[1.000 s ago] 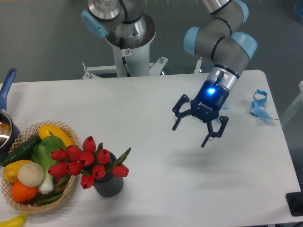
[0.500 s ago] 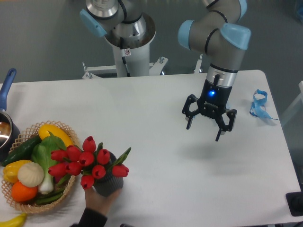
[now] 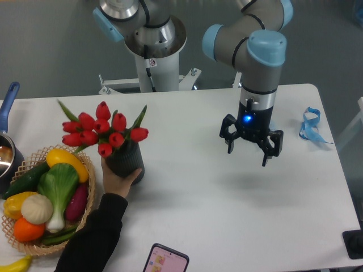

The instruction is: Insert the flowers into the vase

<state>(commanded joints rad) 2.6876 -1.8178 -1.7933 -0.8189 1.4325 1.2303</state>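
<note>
On the white tabletop (image 3: 187, 187), the red tulips (image 3: 102, 131) already stand in the ribbed dark grey vase (image 3: 126, 161), light and soft-stemmed, well left of the spread, empty tool (image 3: 250, 141).

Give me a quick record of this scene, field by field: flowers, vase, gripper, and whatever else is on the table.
flowers: red tulips, standing in the vase
vase: dark grey, held by a person's hand, beside the basket
gripper: jaws open, empty, above the table's right half
basket: wicker, holds toy vegetables
other: blue ribbon near right edge; phone at front edge
</note>
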